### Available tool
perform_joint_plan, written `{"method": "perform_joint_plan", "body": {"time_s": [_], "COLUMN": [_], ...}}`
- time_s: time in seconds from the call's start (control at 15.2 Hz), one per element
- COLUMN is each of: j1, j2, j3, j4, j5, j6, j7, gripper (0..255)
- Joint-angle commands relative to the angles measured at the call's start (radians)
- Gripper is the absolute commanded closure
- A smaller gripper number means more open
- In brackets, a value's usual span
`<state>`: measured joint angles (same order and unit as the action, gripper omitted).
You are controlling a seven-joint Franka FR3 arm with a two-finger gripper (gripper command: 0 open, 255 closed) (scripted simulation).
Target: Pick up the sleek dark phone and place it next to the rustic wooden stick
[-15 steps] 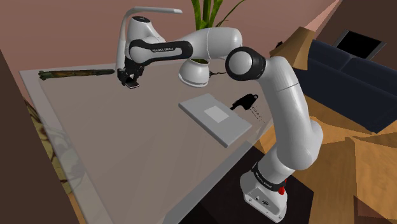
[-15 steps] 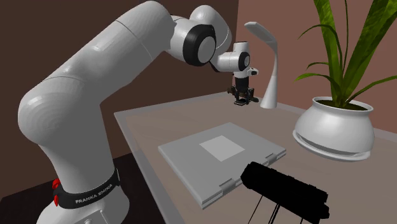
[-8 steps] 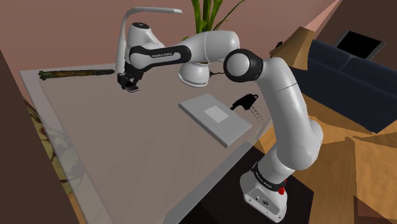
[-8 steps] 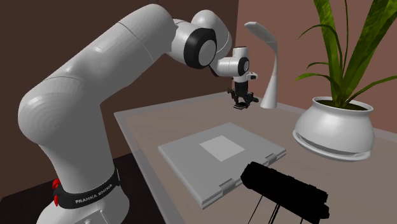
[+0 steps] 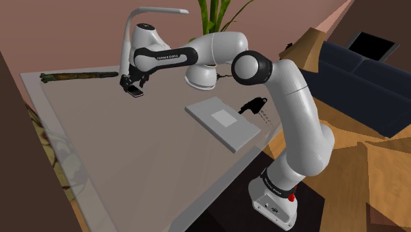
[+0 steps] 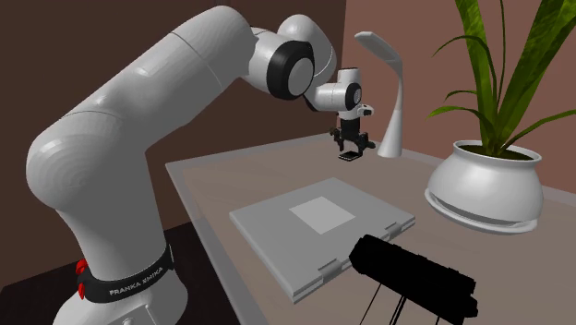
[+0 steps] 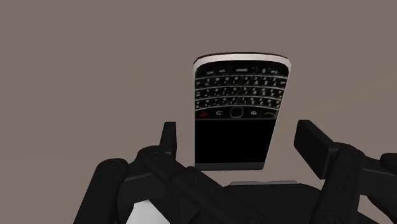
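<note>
Dark phone (image 7: 238, 114) apparently flat on the grey tabletop (image 5: 132, 151), near one end of the brown wooden stick (image 5: 79, 76). Pincer (image 7: 238, 130) spread wide over it, fingers clear of both long edges, gripping nothing. Placing step seemingly complete. Next: rise straight up and away, without nudging the phone

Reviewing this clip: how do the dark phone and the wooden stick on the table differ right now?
The phone is short, flat and rectangular, black with a keypad and pale rim; the stick is long, thin and mottled brown-green. The phone lies between the open claw's fingers, untouched; the stick lies free, beyond the claw. Both rest flat on the table, the phone near the stick's end.
</note>
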<state>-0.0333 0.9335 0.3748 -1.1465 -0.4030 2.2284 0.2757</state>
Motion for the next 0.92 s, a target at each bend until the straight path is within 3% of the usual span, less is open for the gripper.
{"method": "perform_joint_plan", "body": {"time_s": [0.0,0.33,0.86], "j1": [0.000,-0.021,-0.021], "j2": [0.000,-0.101,-0.101], "j3": [0.000,0.022,0.022], "j4": [0.000,-0.055,-0.055], "j5": [0.000,0.019,0.019], "j6": [0.000,-0.048,-0.048], "j7": [0.000,-0.003,-0.003], "gripper": [0,0,0]}}
